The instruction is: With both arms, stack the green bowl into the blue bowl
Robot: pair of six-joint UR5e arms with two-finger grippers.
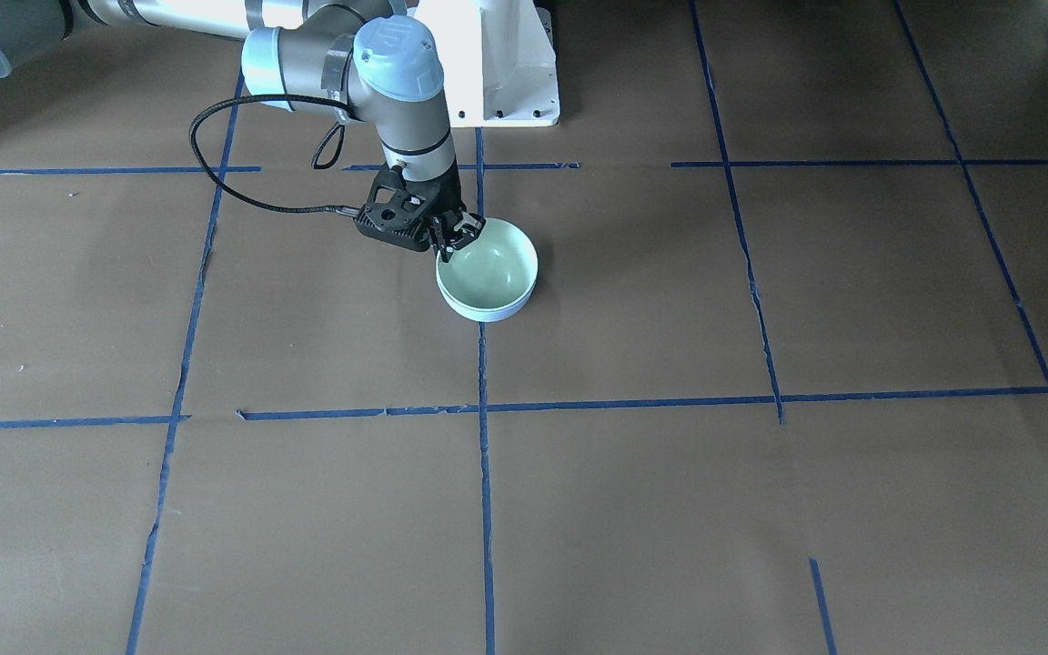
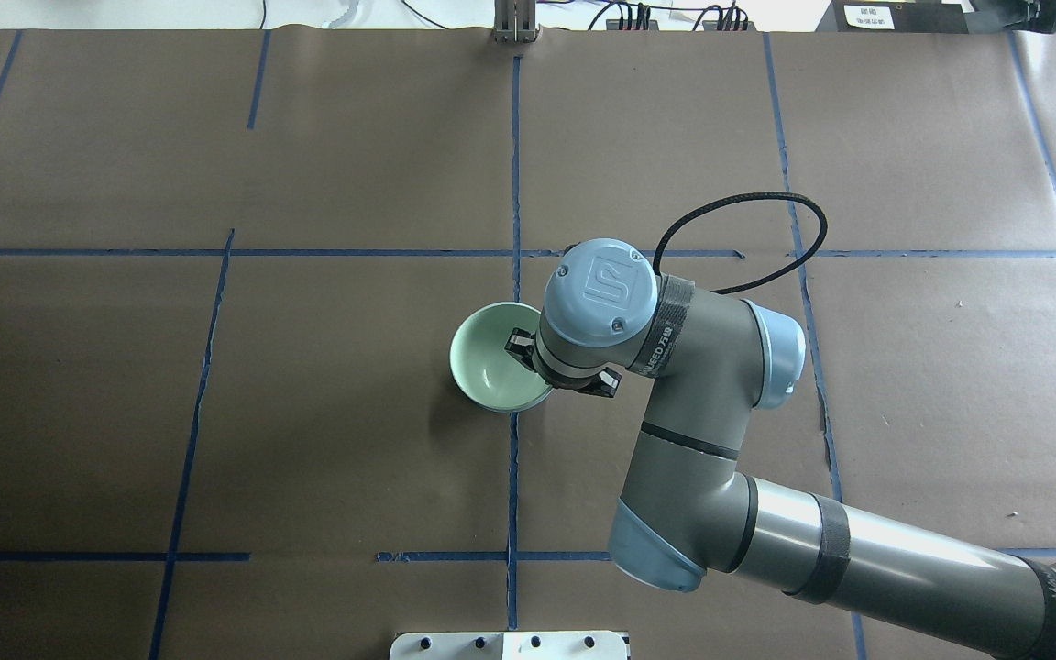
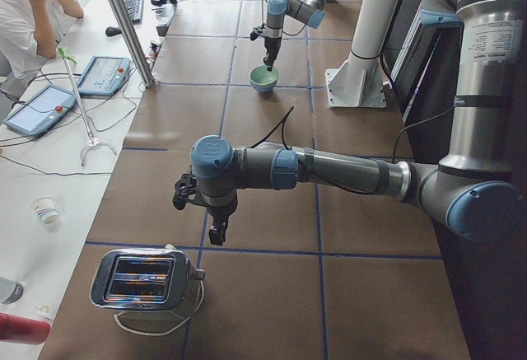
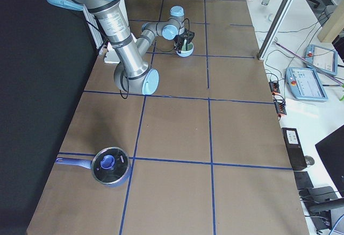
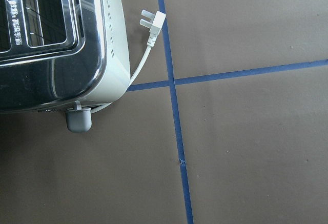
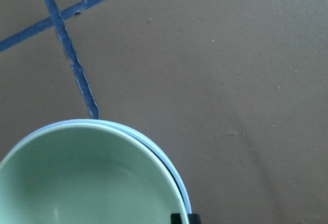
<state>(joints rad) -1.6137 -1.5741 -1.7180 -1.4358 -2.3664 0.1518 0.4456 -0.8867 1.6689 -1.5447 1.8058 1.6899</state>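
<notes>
The green bowl (image 1: 490, 267) sits nested inside the blue bowl (image 1: 497, 314) near the table's middle. Only the blue bowl's outer wall and rim (image 6: 169, 165) show around the green bowl (image 6: 87, 183). My right gripper (image 1: 457, 233) points down at the green bowl's rim on the right side, with its fingers closed on that rim. Two fingertips show at the rim in the right wrist view. My left gripper (image 3: 216, 232) hangs over the table near the toaster, far from the bowls. It is open.
A chrome toaster (image 3: 144, 282) with a loose white plug (image 5: 154, 21) stands at the table's left end. A blue lidded pot (image 4: 110, 166) stands at the right end. The white pedestal (image 1: 497, 64) is behind the bowls. A person (image 3: 25, 14) sits at a side desk.
</notes>
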